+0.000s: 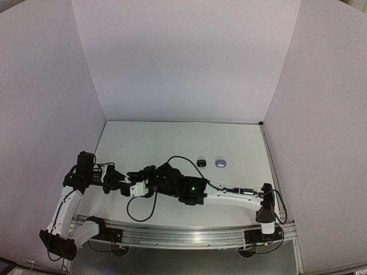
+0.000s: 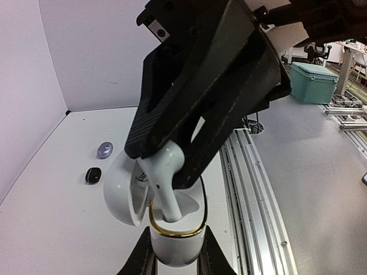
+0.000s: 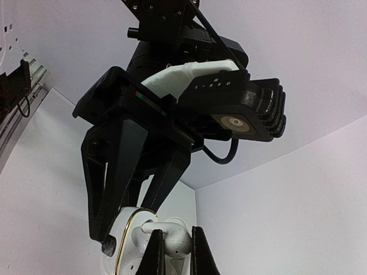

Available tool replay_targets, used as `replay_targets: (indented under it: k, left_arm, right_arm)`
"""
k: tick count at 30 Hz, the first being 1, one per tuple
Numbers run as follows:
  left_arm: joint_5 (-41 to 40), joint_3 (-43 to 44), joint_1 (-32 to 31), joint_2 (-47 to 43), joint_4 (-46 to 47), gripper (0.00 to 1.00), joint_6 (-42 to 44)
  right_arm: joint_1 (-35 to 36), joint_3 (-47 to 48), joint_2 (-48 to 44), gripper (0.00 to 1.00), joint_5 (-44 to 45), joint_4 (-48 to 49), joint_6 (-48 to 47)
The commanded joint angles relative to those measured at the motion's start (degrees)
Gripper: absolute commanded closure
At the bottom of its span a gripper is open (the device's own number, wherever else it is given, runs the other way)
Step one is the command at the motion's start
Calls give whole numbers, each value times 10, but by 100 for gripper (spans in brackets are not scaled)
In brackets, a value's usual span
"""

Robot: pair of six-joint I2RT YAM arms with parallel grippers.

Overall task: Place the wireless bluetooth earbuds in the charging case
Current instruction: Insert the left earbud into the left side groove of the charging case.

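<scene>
My left gripper [image 2: 175, 256] is shut on a white charging case [image 2: 172, 243] with a gold rim, its lid [image 2: 117, 192] swung open to the left. From above, my right gripper [image 3: 175, 255] is shut on a white earbud [image 3: 176, 240]. In the left wrist view the earbud [image 2: 163, 175] hangs stem down, with the tip of its stem inside a well of the case. In the top view the two grippers [image 1: 137, 187] [image 1: 151, 182] meet left of the table's middle, where the case and bud are too small to make out.
Two small pebble-like pieces lie on the white table [image 1: 172, 143] to the right of the grippers, one black [image 1: 201, 162] and one silvery grey [image 1: 221, 163]. White walls close in three sides. A metal rail [image 1: 183, 235] runs along the near edge.
</scene>
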Motion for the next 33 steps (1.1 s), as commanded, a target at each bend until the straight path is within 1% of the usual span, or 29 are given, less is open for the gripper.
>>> replay_targets:
  k: [1,8,12,16,21,23,28,29,30,33]
  left_arm:
    - [16,-2,-2,-12,26,100,-10]
    - [15,-4,-2,-14,31,100,-11]
    - [19,-5,-2,-15,32,100,-11]
    - [20,-4,-2,-17,33,100,-12]
    - [17,-6,-2,-20,36,100,-18]
    - [15,-11,-2,-24,61,100,-50]
    - [3,-43,-2,-44,180,100,-175]
    - [1,-47,-2,-46,196,100,-189]
    - [-1,-49,-2,-47,205,100,-197]
    - [-1,-50,-2,-47,207,100,-200]
  right_arm:
    - [4,-10,-22,100,-1,0,15]
    - [4,4,-1,100,8,2,6]
    - [4,11,17,100,43,8,-17]
    - [4,28,34,100,59,23,-10]
    - [4,19,35,100,62,30,-8]
    - [4,4,27,100,61,35,-9]
    - [4,-25,11,100,52,45,-1]
    - [4,-29,9,100,49,45,0]
    - [4,-32,8,98,47,45,0]
    - [4,-40,3,86,43,45,0]
